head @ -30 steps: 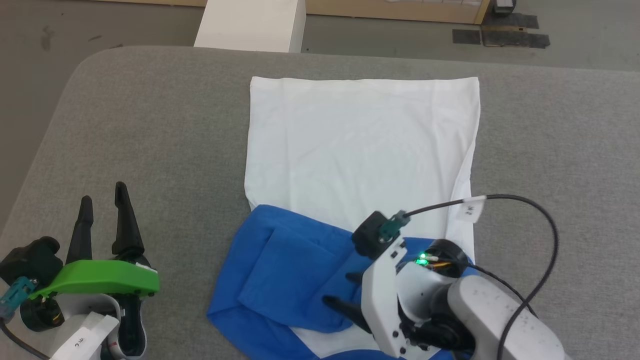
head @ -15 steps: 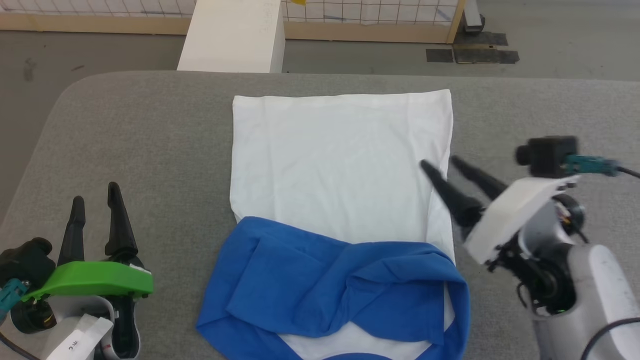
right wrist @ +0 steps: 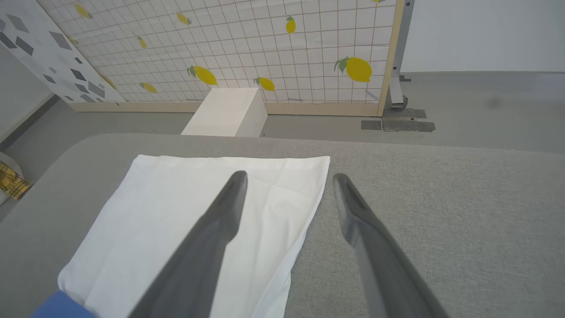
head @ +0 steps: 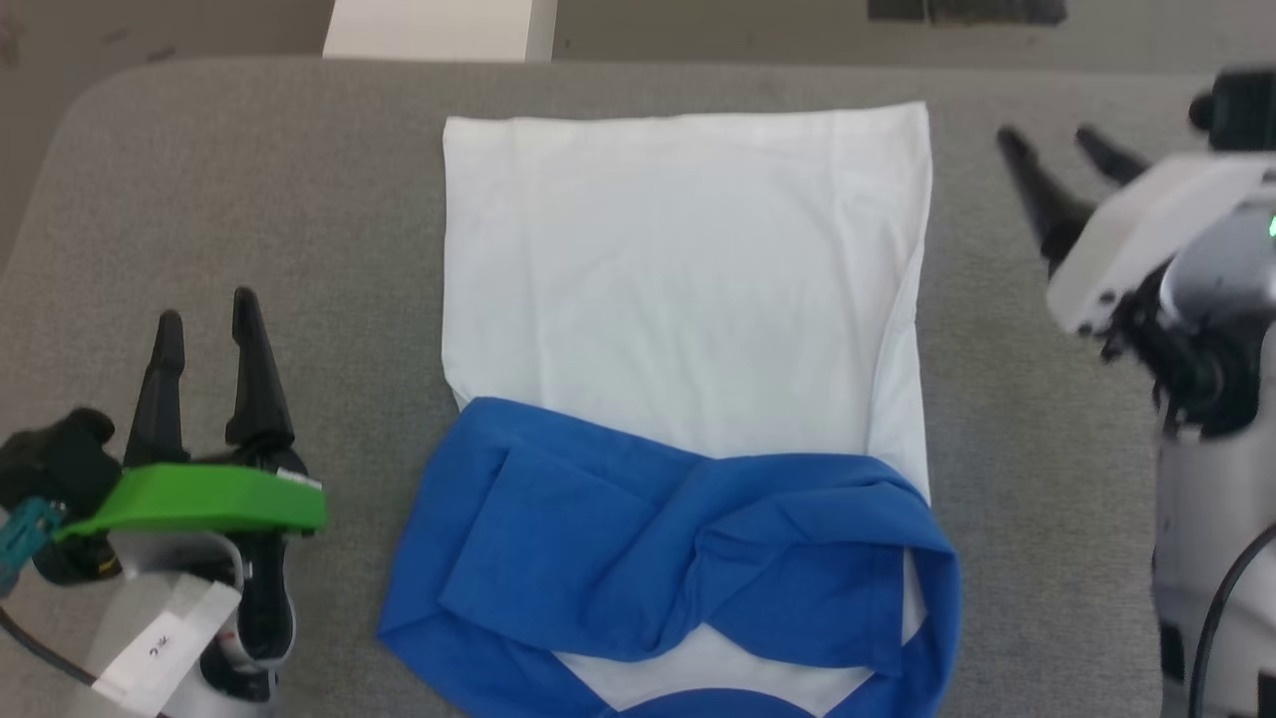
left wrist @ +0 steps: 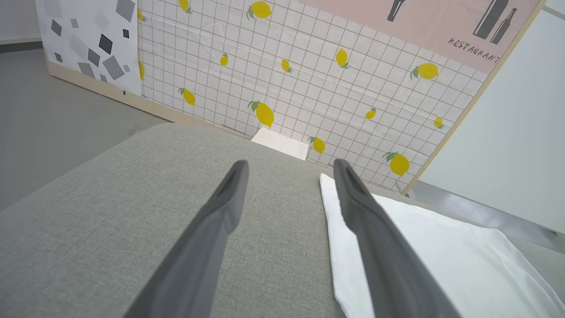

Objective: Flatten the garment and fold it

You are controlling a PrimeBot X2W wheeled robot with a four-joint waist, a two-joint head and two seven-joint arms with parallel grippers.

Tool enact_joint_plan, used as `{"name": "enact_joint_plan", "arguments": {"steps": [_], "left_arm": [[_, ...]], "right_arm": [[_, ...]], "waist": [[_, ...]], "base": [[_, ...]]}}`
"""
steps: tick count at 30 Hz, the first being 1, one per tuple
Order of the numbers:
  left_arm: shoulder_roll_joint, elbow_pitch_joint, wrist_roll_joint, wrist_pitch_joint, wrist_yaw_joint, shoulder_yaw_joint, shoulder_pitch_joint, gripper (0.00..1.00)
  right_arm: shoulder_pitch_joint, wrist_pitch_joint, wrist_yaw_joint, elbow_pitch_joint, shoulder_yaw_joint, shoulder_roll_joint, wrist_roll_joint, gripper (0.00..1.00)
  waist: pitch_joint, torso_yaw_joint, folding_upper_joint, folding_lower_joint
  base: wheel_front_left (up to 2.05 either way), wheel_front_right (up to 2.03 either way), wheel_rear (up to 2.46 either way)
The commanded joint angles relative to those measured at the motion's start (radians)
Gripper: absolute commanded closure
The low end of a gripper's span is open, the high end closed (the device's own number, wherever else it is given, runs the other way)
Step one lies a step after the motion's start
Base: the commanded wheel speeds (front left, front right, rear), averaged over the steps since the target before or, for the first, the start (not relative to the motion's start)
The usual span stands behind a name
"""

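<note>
The garment (head: 683, 299) lies flat on the grey cushioned surface (head: 259, 199), its white body stretching away from me and both royal-blue sleeves (head: 658, 558) folded across its near end. Its white far corner shows in the left wrist view (left wrist: 441, 260) and the right wrist view (right wrist: 212, 207). My left gripper (head: 207, 311) rests open at the lower left, well clear of the cloth. My right gripper (head: 1049, 140) hovers open to the right of the garment's far right edge, holding nothing. The chest print is hidden.
A white box (head: 439, 28) stands on the floor beyond the surface's far edge. Behind it runs a lemon-patterned partition (right wrist: 265, 44) with a wooden frame. Dark tape patches (head: 962, 10) mark the floor at the far right.
My right gripper left the folded blue sleeves, swung out to the right and moved farther away, now beside the garment's far right edge. The head camera shifted. The left gripper moved a little.
</note>
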State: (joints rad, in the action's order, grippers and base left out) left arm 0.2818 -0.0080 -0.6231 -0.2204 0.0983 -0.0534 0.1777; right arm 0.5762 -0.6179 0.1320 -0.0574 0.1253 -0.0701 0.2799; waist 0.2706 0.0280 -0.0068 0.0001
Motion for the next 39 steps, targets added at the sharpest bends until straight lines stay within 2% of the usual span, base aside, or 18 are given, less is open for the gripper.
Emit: {"name": "enact_joint_plan", "arguments": {"steps": [1, 7, 13, 21, 26, 32, 33, 34, 35, 39], "left_arm": [[0.002, -0.006, 0.016, -0.002, -0.004, -0.007, 0.033, 0.0], [-0.014, -0.006, 0.029, -0.013, -0.021, -0.032, 0.108, 0.0], [-0.045, 0.014, 0.037, -0.025, -0.045, -0.059, 0.17, 0.0], [-0.084, 0.05, 0.044, -0.036, -0.076, -0.073, 0.214, 0.0], [-0.096, 0.07, 0.052, -0.039, -0.09, -0.07, 0.22, 0.0], [-0.108, 0.091, 0.062, -0.04, -0.104, -0.064, 0.227, 0.0], [-0.109, 0.093, 0.064, -0.041, -0.106, -0.063, 0.228, 0.0], [-0.11, 0.095, 0.065, -0.041, -0.108, -0.062, 0.229, 0.0], [-0.111, 0.097, 0.067, -0.041, -0.109, -0.061, 0.23, 0.0], [-0.107, 0.105, 0.073, -0.041, -0.116, -0.057, 0.235, 0.0]], "right_arm": [[0.061, -0.025, -0.001, -0.025, 0.002, -0.014, -0.033, 0.0], [0.278, -0.173, -0.001, -0.162, -0.001, -0.071, -0.174, 0.0], [0.423, -0.302, -0.001, -0.272, 0.018, -0.108, -0.301, 0.0], [0.499, -0.385, -0.001, -0.341, 0.03, -0.127, -0.419, 0.0], [0.505, -0.398, -0.001, -0.37, 0.004, -0.126, -0.439, 0.0], [0.487, -0.485, -0.001, -0.4, -0.047, -0.154, -0.42, 0.0], [0.485, -0.499, -0.001, -0.399, -0.049, -0.156, -0.415, 0.56], [0.483, -0.513, -0.001, -0.395, -0.049, -0.16, -0.409, 0.9], [0.482, -0.524, -0.001, -0.39, -0.046, -0.163, -0.404, 1.0], [0.483, -0.527, -0.001, -0.353, -0.027, -0.163, -0.385, 1.0]], "waist": [[0.098, 0.039, 0.0067, -0.0001], [0.218, 0.102, 0.0067, -0.0001], [0.311, 0.173, 0.0067, -0.0001], [0.378, 0.225, 0.0067, -0.0001], [0.395, 0.228, 0.0067, -0.0001], [0.4, 0.219, 0.0067, -0.0001], [0.399, 0.217, 0.0067, -0.0001], [0.398, 0.215, 0.0067, -0.0001], [0.397, 0.212, 0.0067, -0.0001], [0.384, 0.197, 0.0067, -0.0001]], "base": [[0.0, 0.0, 0.0], [0.0, 0.0, 0.0], [0.0, 0.0, 0.0], [0.0, 0.0, 0.0], [0.0, 0.0, 0.0], [0.0, 0.0, 0.0], [0.0, 0.0, 0.0], [0.0, 0.0, 0.0], [0.0, 0.0, 0.0], [0.0, 0.0, 0.0]]}}
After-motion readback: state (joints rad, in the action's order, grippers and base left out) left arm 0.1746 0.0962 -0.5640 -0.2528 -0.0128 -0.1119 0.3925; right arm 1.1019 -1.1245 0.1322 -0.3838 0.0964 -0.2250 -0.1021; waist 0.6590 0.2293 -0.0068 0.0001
